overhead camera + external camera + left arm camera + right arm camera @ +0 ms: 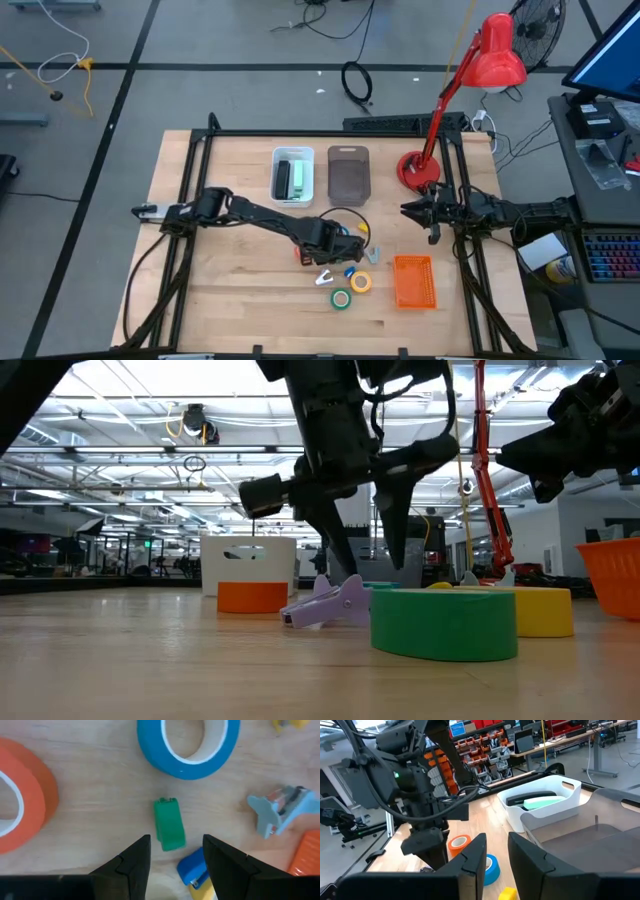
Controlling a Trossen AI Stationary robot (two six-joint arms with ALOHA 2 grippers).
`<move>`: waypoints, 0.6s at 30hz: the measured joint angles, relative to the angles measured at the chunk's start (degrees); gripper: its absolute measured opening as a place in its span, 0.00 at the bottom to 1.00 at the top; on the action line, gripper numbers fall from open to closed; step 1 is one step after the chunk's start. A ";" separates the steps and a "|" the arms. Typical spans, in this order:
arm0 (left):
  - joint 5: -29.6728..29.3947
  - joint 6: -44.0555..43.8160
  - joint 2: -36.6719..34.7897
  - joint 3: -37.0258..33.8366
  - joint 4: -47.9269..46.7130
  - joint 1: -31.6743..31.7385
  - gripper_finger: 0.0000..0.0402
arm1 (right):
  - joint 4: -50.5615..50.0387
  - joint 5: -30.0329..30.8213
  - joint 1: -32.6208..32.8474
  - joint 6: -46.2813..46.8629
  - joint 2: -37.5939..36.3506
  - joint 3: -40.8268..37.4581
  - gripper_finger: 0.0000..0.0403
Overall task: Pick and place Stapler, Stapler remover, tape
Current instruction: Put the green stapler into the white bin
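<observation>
My left gripper [338, 248] points down, open, over the middle of the table. In the left wrist view its fingers [175, 851] stand either side of a small green block [169, 825] that lies flat on the wood, without touching it. Around it lie the blue tape roll [187, 745], the orange roll [20, 795], the pale stapler remover [280, 810] and a small blue piece [192, 869]. The green roll [445, 622] and yellow roll [530, 610] lie flat nearer the front. A green stapler [540, 800] lies in the white bin [293, 175]. My right gripper [418, 212] waits, open, at the right.
A grey translucent bin [348, 175] stands beside the white bin at the far side. An orange mesh basket [414, 282] sits near the front right. A red desk lamp [420, 168] stands on its base at the far right corner, close to my right arm.
</observation>
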 joint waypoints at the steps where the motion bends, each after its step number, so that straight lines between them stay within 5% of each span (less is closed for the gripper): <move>1: 0.05 0.00 0.11 0.00 0.00 0.00 0.45 | -0.01 0.00 0.00 0.00 0.00 0.00 0.18; 18: 4.75 0.13 3.35 0.04 2.19 1.46 0.45 | -0.07 -0.02 0.00 0.00 0.00 0.00 0.18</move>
